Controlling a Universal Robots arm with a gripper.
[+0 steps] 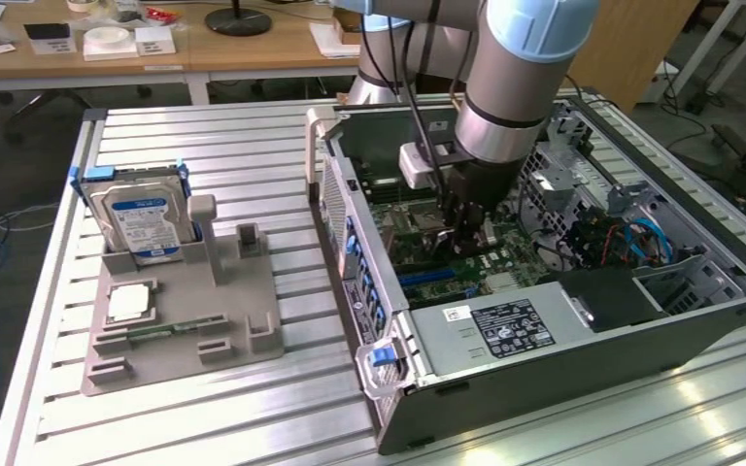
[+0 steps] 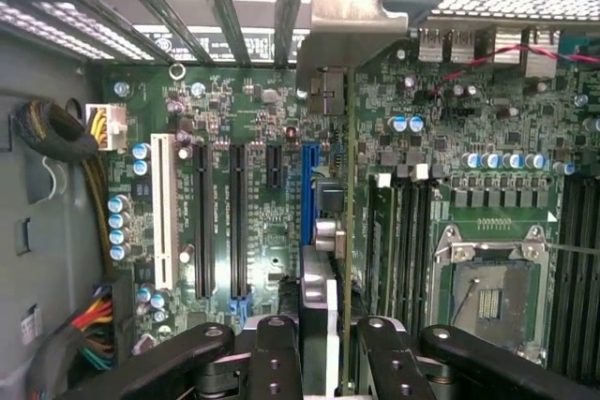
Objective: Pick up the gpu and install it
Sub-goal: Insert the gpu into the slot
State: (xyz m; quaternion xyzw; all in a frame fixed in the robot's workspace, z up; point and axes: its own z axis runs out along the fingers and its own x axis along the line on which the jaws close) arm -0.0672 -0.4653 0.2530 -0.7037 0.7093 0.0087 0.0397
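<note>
Narrow grip on the gpu (image 2: 325,231), with the black fingers (image 2: 272,362) of the gripper (image 2: 328,348) pressed to both faces of the card. Held edge-on: thin green board on one side, dark and silvery cooler parts on the other. Silver end bracket (image 2: 349,25) at the end far from the fingers, up against the row of slot openings in the case's rear wall. Lined up along the long blue slot (image 2: 309,170) of the green motherboard (image 2: 253,231), just beside it as seen from the wrist; cannot tell whether seated or just clear. Closely flanked by two black slots (image 2: 200,222) and a white one (image 2: 164,203) on one side, and by memory slots (image 2: 398,231) and the open metal processor socket (image 2: 487,292) on the other. Little room sideways, free room straight away from the board.

In the exterior view, reaching down into the open computer case (image 1: 684,325), with the gripper (image 1: 464,233) near the middle of the board. Hemmed by the grey boxy power supply (image 1: 503,325) at five o'clock from the gripper, blue cables (image 1: 645,238) at three o'clock and the perforated rear wall (image 1: 347,209) at nine o'clock.

Farther out at nine o'clock from the case, on the ribbed aluminium table (image 1: 218,146), a grey moulded fixture (image 1: 237,335) carrying an upright hard drive (image 1: 140,218) with a blue-white label. At six o'clock from the drive, a flat square chip (image 1: 127,303).
</note>
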